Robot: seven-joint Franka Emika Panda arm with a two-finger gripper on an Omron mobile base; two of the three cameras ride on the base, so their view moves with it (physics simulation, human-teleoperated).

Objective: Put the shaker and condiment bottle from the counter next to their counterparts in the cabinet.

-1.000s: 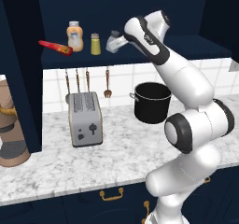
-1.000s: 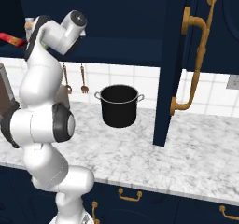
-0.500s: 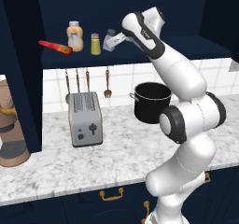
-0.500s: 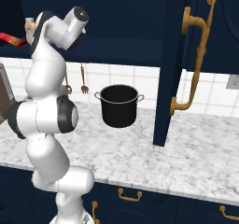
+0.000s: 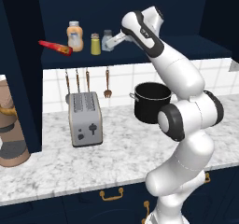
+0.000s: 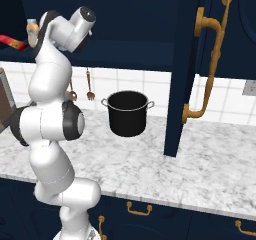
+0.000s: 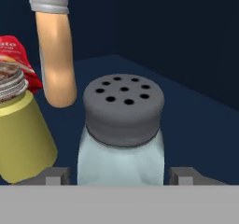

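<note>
**Shaker at the shelf, beside its match**

Over the last second the arm has edged a short way left, carrying the shaker from a little further right over the shelf to a spot just beside the yellow-green shaker.

Left base view: the gripper (image 5: 113,42) reaches into the open shelf of the cabinet (image 5: 140,13) with the shaker (image 5: 107,39) at its tip. Just beyond it stand the yellow-green shaker (image 5: 95,44) and then the orange bottle (image 5: 74,36). Farthest from the gripper, the condiment bottle (image 5: 55,47) lies on its side at the shelf's edge, so that half of the task looks done. Below the gripper, the worktop (image 5: 93,162) carries a toaster (image 5: 85,119) and a black pot (image 5: 152,101).

Right base view: the arm hides the gripper; the condiment bottle (image 6: 12,42) shows as a red strip past it.

Hand view: the fingers (image 7: 51,176) sit to either side of the shaker (image 7: 122,129), narrowly apart around its body; whether they press it or have let go I cannot tell. The yellow-green shaker (image 7: 23,139) is just beside it.

What seems left: releasing the shaker upright, if that is not already done, and withdrawing.
</note>
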